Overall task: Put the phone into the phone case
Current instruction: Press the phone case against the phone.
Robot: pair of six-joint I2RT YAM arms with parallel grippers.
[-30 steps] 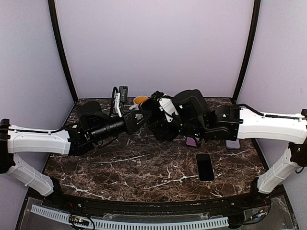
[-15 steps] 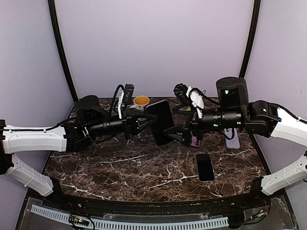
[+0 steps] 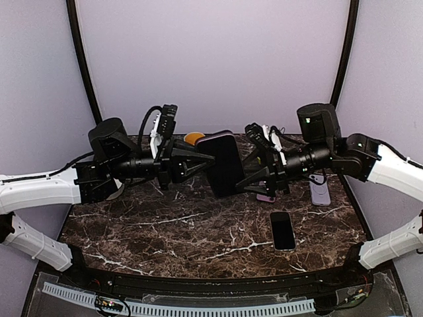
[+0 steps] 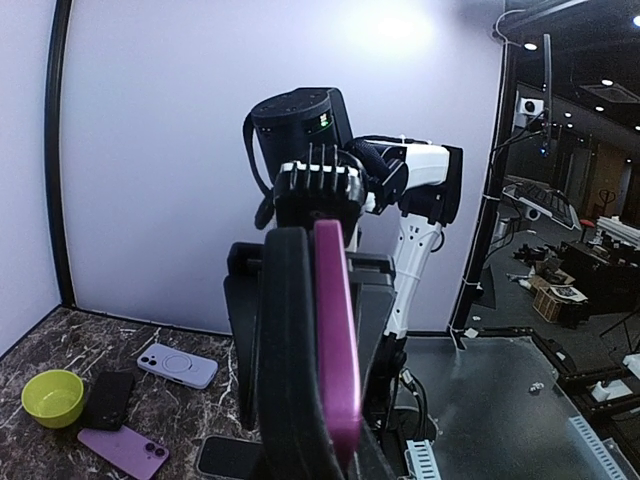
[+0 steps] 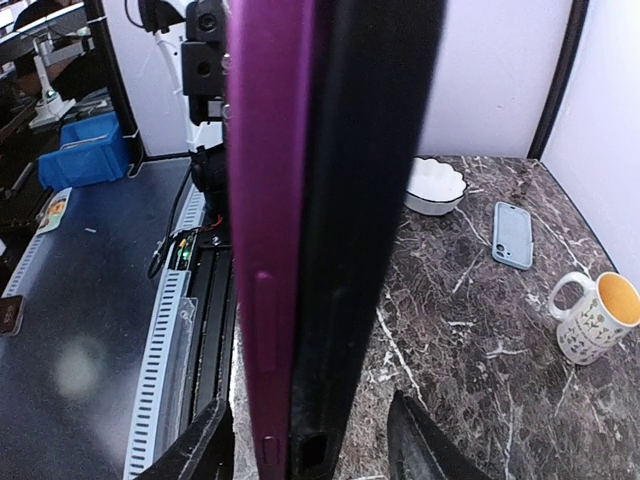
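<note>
A black phone (image 3: 226,168) lies against a purple phone case (image 3: 219,136), and the pair is held upright in the air above the table's back middle. My left gripper (image 3: 202,162) is shut on its left edge. In the left wrist view the phone (image 4: 285,350) and the case (image 4: 335,330) show edge-on, side by side, with the gripper (image 4: 320,462) mostly hidden under them. My right gripper (image 3: 255,178) stands open at the opposite edge. Its fingers (image 5: 195,452) straddle the case (image 5: 265,230) and the phone (image 5: 365,200), with a gap on the phone's side.
On the marble table (image 3: 172,231) lie a second black phone (image 3: 283,230), a lavender case (image 3: 320,191) and a purple phone (image 3: 266,196). A mug (image 3: 193,139) stands at the back. A white bowl (image 5: 435,185) and a green bowl (image 4: 53,397) show in the wrist views.
Both arms have risen from a low huddle at the back. The phone and case now hang between them. The right gripper drew back to the right, opened wide, then narrowed around the pair.
</note>
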